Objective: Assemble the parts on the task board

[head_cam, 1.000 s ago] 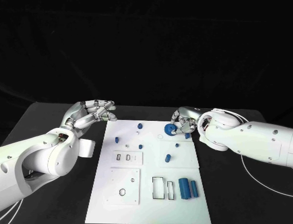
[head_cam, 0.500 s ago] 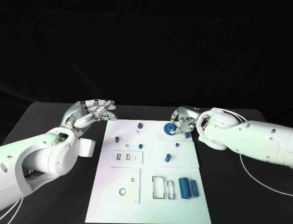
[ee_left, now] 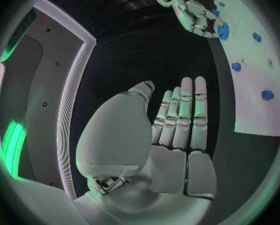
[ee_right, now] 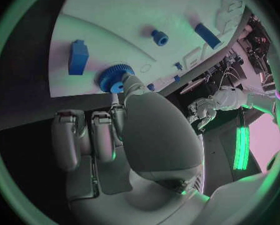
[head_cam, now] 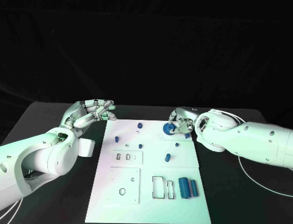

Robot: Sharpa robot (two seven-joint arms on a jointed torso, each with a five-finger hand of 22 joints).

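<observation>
The left hand is held just off the far left corner of the task board, its fingers loosely apart and nothing gripped, well apart from the blue gear. That gear is pinched at the fingertips of the right hand, which is far the nearer one, and is held flat-faced just above the board's far right part, beside a small ring mark where it is judged to belong
</observation>
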